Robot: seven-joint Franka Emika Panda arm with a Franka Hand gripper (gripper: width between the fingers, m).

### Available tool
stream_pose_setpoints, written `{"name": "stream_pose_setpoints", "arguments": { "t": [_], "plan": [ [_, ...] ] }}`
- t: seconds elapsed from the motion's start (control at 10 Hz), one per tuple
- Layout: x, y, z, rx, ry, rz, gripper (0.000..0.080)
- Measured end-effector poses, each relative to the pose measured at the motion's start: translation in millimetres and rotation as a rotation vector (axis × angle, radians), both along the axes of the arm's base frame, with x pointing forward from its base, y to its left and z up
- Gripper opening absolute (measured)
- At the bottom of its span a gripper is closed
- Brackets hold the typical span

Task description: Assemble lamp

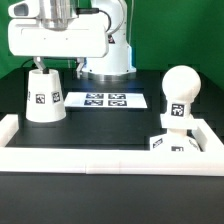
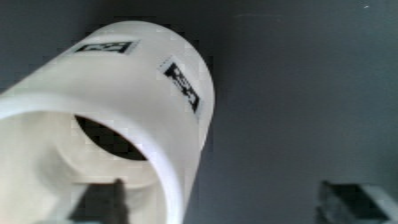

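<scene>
The shade (image 1: 44, 97) stands on the black desk (image 1: 110, 125) at the exterior view's left, narrow end up, with a square tag facing the camera. The arm hangs right above it, and the tool (image 1: 40, 64) sits at the shade's top edge, though from this side I cannot see how the fingers meet the rim.

The wrist view settles part of that. The shade (image 2: 125, 110) fills the left half of the picture — a white cone with two tags on its outer wall and a dark hole inside. The tool (image 2: 228, 203) is wide open: one finger (image 2: 103, 200) lies over or just inside the shade's open top, the other (image 2: 356, 200) stands well clear over bare desk. Nothing is gripped.

The marker board (image 1: 105, 100) lies flat just beside the shade, toward the exterior view's right. Farther right, the bulb (image 1: 180, 88) stands upright on its stem, set in the base (image 1: 175, 143), which rests near the white rail (image 1: 100, 157) that borders the desk's front — well apart from the shade.
</scene>
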State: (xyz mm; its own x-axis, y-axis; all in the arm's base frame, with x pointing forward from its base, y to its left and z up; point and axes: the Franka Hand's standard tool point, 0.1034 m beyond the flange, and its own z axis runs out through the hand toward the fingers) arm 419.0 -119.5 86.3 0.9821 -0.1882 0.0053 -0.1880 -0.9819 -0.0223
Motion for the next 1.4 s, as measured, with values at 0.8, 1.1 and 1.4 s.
{"name": "stream_pose_setpoints", "arguments": {
  "t": [0.8, 1.1, 1.4],
  "plan": [
    [0.9, 0.4, 0.7, 0.0, -0.002, 0.001, 0.0047],
    [2.1, 14.5, 10.3, 0.026, 0.017, -0.022, 0.0047],
    [16.7, 48.3, 47.9, 0.079, 0.032, -0.112, 0.0047]
  ]
}}
